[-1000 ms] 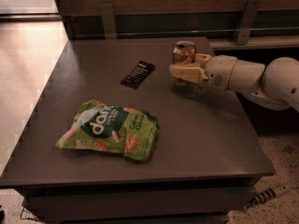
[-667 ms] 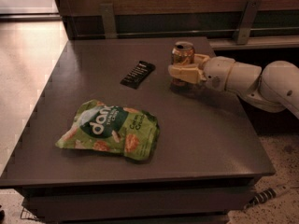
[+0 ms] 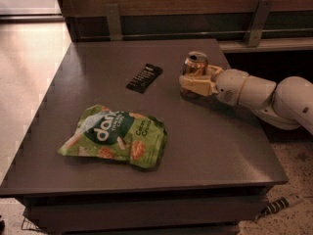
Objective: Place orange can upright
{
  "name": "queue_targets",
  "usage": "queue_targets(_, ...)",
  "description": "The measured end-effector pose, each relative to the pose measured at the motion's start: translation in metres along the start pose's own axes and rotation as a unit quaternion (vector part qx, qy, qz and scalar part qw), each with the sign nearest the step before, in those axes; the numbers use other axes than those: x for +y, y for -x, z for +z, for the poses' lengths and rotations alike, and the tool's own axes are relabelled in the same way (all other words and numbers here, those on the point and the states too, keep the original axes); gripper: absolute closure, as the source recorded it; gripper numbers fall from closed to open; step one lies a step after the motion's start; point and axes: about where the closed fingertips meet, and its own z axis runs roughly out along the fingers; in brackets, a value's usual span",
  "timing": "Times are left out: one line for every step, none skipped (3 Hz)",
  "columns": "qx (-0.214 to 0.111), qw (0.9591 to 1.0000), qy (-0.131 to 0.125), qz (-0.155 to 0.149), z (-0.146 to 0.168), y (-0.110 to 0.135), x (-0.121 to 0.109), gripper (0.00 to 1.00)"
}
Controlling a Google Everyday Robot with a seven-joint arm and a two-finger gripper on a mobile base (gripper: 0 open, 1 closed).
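Note:
The orange can [image 3: 195, 66] stands upright near the right back part of the grey table [image 3: 210, 146], silver top showing. My gripper [image 3: 194, 83] reaches in from the right on a white arm [image 3: 274, 94]. Its pale fingers [image 3: 198, 85] wrap around the can's lower half, and the can's base shows below them. The can looks to be resting on the table or just above it; I cannot tell which.
A flat black wrapped bar [image 3: 144, 77] lies left of the can. A green snack bag [image 3: 116, 137] lies flat at the front left. A wooden wall with metal brackets [image 3: 259, 21] runs behind the table. The table's right edge is near the arm.
The gripper with the can has shifted very slightly downward. The bag and the bar have not moved.

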Motion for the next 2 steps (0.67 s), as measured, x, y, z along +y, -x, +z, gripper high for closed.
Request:
queue_targets(0.000,1.0000,0.002,0.000,0.0019,0.0003,0.0016,0.84)
queue_targets(0.000,1.0000,0.004,0.000,0.0037,0.0007,0.0031,0.61)
